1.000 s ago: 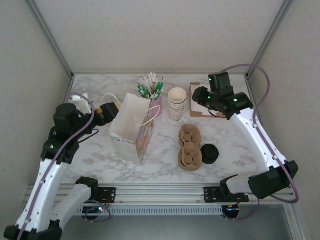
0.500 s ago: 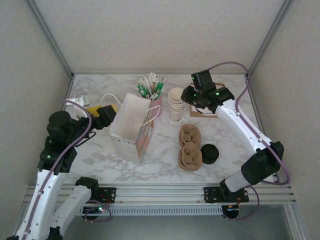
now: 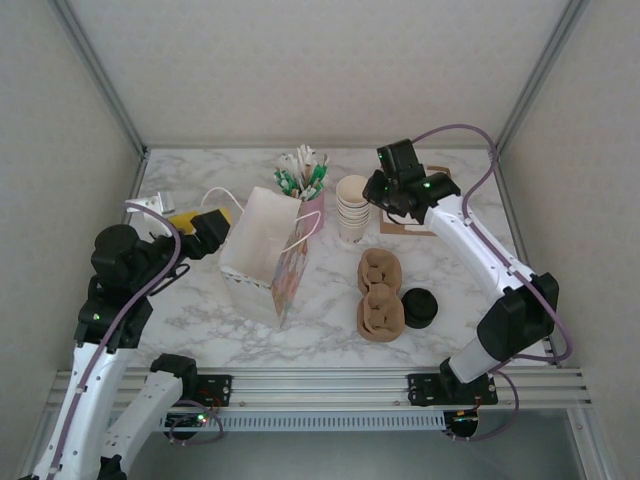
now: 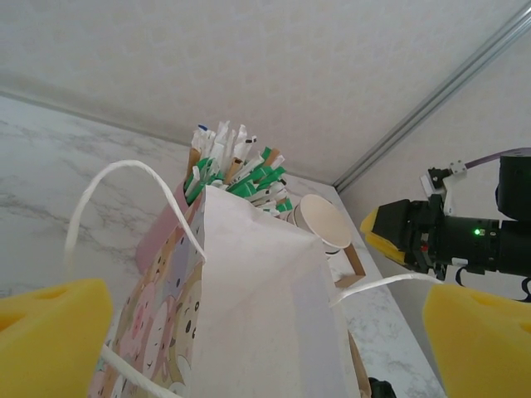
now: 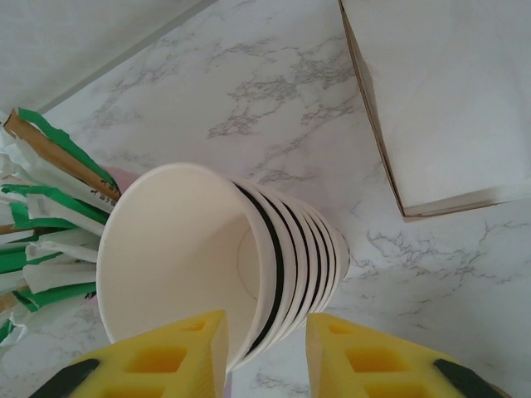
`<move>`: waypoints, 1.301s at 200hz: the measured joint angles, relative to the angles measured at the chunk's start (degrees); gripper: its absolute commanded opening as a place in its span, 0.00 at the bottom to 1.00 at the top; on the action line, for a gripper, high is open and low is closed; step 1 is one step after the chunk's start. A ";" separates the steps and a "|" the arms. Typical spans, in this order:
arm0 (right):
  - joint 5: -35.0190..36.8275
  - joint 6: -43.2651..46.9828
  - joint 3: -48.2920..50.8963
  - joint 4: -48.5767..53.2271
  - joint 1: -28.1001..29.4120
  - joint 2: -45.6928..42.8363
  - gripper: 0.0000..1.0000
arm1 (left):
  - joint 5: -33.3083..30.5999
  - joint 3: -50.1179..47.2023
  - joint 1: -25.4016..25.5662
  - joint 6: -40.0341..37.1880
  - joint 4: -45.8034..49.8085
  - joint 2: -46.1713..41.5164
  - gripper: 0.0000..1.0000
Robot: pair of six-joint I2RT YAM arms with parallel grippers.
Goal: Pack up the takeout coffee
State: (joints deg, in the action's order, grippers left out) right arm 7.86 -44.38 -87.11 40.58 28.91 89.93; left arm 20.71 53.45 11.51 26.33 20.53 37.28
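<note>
The right fingers (image 5: pixel 158 361) have swung to the cream cups (image 5: pixel 207 249), apart but narrowing. The left fingers (image 4: pixel 50 323) spread wider, and the takeout coffee (image 3: pixel 420 307) sits untouched.

Paper bag (image 3: pixel 268 255) stands mid-left on the table (image 3: pixel 190 305), w/ the straw holder (image 3: pixel 303 180) just behind it & the stack of cups (image 3: pixel 353 207) just right of that holder. In front of the stack lies a cup tray w/ two wells, one behind the other, w/ the takeout coffee (image 3: pixel 419 307) right beside the near one, on its right. A flat pad (image 5: pixel 448 91) lies at the back, right of the stack.
</note>
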 measured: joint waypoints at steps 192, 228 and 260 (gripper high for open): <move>0.04 0.22 0.00 -2.27 0.07 3.41 0.19 | 0.00 0.00 -0.11 0.24 0.02 0.98 0.96; 0.02 0.24 0.00 -2.47 0.17 3.41 0.11 | 0.00 0.00 -0.11 0.24 0.00 0.98 0.96; 0.04 0.28 0.00 -2.54 0.17 3.41 0.06 | 0.00 0.00 -0.11 0.24 0.02 0.98 0.96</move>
State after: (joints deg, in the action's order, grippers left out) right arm 7.90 -44.10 -87.11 38.04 29.08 93.34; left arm 20.71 53.45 11.40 26.57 20.56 38.26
